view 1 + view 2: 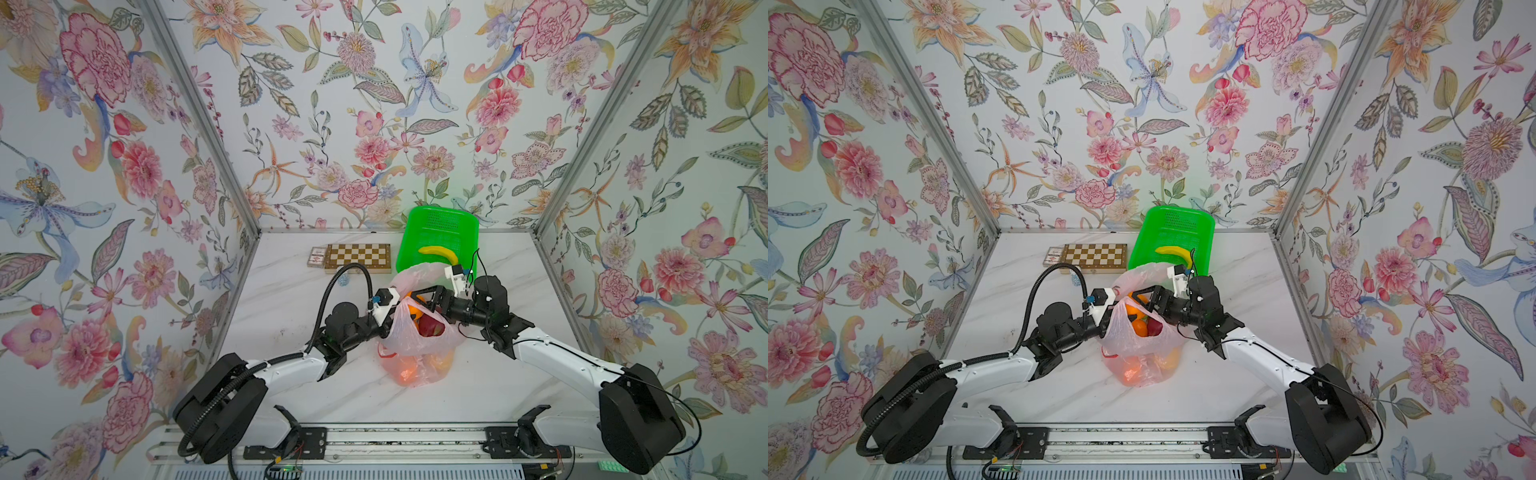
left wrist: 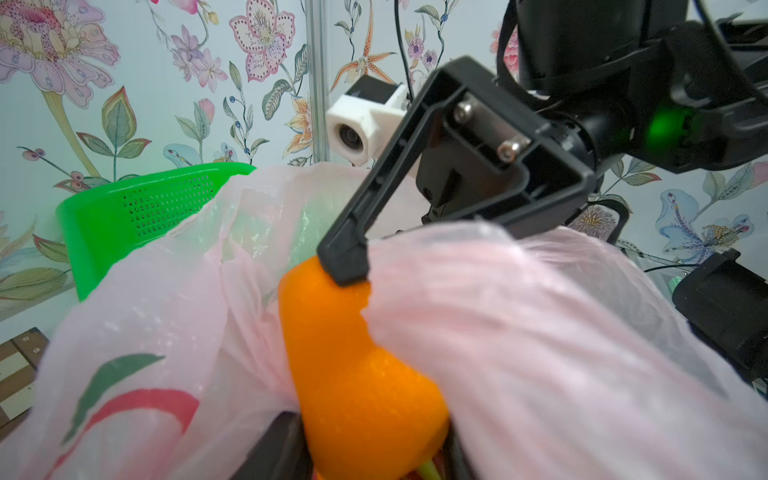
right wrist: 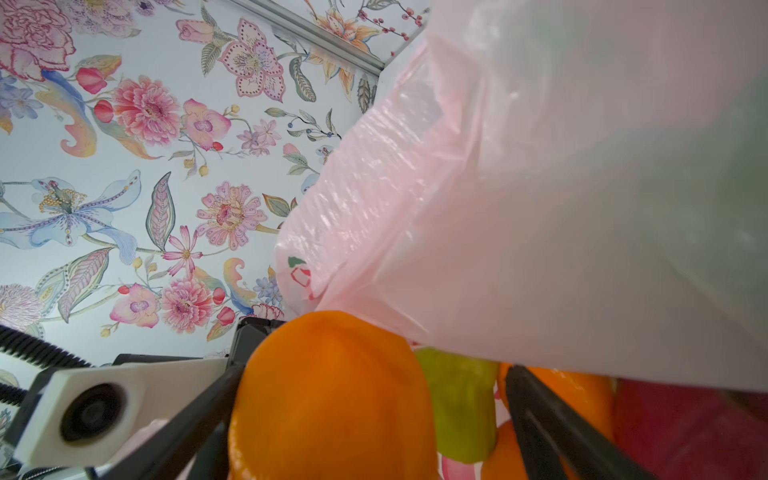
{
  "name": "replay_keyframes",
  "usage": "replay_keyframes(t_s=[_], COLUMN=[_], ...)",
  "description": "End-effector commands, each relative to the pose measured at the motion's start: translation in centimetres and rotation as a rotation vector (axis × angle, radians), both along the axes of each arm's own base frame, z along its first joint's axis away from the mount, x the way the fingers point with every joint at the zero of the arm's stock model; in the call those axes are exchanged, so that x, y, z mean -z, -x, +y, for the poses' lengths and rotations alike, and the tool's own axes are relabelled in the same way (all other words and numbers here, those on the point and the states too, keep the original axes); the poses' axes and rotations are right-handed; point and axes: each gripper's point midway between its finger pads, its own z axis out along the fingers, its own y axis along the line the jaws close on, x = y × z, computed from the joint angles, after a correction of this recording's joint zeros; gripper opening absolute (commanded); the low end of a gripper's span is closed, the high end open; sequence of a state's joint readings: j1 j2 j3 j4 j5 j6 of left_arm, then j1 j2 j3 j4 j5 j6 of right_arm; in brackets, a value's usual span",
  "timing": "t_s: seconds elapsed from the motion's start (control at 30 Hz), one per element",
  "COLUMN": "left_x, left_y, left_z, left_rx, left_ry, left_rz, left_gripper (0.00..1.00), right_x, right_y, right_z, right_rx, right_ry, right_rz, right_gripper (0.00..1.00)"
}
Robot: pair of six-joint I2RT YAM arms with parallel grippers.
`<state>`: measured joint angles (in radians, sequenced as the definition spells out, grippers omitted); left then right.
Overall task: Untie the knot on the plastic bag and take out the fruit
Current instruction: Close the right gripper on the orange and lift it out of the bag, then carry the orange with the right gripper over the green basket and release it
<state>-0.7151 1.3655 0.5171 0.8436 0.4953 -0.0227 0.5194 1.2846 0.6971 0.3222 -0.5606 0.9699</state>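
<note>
The right claw (image 1: 417, 300) was spread wide inside the open mouth of the bag (image 1: 415, 345), with an orange (image 3: 328, 395) between its fingers (image 2: 345, 257). In the left wrist view one fingertip touched the orange's top. In the right wrist view one finger lay against the orange's side, and a green fruit (image 3: 461, 407) sat between the orange and the other finger.

The left claw (image 1: 385, 324) was at the bag's left rim, facing the right claw across the mouth. Pink film draped over its fingers, so I could not tell whether it was pinching the film or was spread.

Just near and right of the orange, a red fruit (image 1: 432, 326) lay inside the bag. More fruit (image 1: 409, 372) showed as orange and yellow patches through the film at the bag's near end.

The bag stood mid-table (image 1: 291, 353), just near of the green basket (image 1: 440, 224). The basket sat at the table's far edge with a banana (image 1: 436, 251) in it. A chessboard (image 1: 357, 257) lay to the basket's left, also far back, with a small box (image 1: 316, 256) just beside its left end.
</note>
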Motion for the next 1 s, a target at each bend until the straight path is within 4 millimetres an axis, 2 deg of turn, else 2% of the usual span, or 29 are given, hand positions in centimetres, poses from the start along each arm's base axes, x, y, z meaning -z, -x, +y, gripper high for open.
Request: replay_keyframes(t_s=[0.0,0.2,0.3,0.4,0.5,0.57,0.6,0.7,0.77,0.83,0.97], left_x=[-3.4,-3.0,-2.8,-2.4,-2.2,-2.3,-2.1,-1.3,-0.4,1.0,4.6], left_y=[0.8,0.5,0.3,0.1,0.1,0.0,-0.1,-0.2,-0.2,-0.7,-2.3], left_z=[-0.2,-0.6,-0.8,-1.1,-0.9,-0.6,-0.4,0.4,1.0,2.1,5.3], left_rx=[0.029,0.035,0.036,0.043,0.037,0.016,0.0,-0.039,-0.069,-0.135,-0.337], left_ry=[0.078,0.063,0.061,0.052,0.047,0.046,0.042,0.015,-0.009,-0.047,-0.171], left_rz=[-0.116,-0.103,-0.093,-0.078,-0.073,-0.078,-0.074,-0.053,-0.032,0.0,0.102], left_gripper=[0.41,0.41,0.41,0.42,0.47,0.58,0.65,0.77,0.8,0.81,0.81], right_x=[1.4,-2.6,-2.5,-2.0,-1.7,-1.8,-1.8,-2.2,-2.6,-3.1,-4.1], right_y=[0.1,3.2,3.9,3.8,3.4,3.0,2.7,1.4,1.1,0.0,-0.6], right_z=[-1.6,2.6,3.9,4.3,4.1,3.7,3.3,1.4,0.7,-0.7,-1.5], right_rx=[0.054,-0.158,-0.203,-0.206,-0.183,-0.157,-0.135,-0.043,-0.007,0.049,0.08], right_ry=[0.039,-0.139,-0.139,-0.132,-0.12,-0.114,-0.111,-0.095,-0.077,-0.059,-0.056], right_rz=[0.056,-0.017,0.001,0.018,0.022,0.018,0.013,-0.019,-0.046,-0.073,-0.103], right_gripper=[0.94,0.9,0.8,0.72,0.59,0.52,0.51,0.51,0.52,0.52,0.53])
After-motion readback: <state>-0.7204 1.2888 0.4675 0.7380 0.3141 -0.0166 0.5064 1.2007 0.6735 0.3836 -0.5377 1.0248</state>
